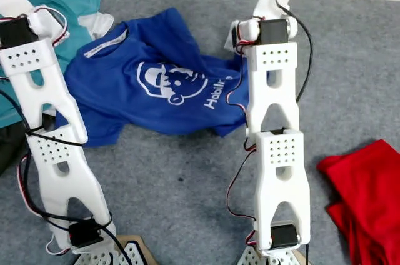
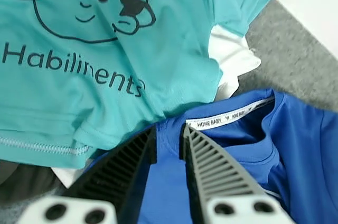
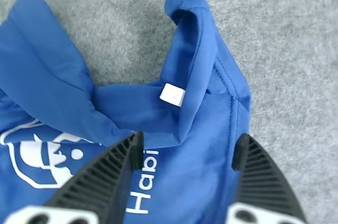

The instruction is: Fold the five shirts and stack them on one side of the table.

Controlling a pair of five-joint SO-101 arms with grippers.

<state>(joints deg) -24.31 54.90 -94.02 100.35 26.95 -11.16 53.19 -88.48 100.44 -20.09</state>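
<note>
Blue shirt (image 1: 156, 90) lies crumpled; right fingers (image 3: 100, 182) spread wide above it.

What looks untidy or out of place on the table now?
The blue shirt lies crumpled in the middle; its edge under the right gripper is folded back, showing a white tag. The red shirt is folded, farther to the right.

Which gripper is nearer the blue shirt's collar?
Left. The left gripper is over the blue shirt, right beside its collar. The right gripper is over the shirt's far end, away from the collar.
</note>
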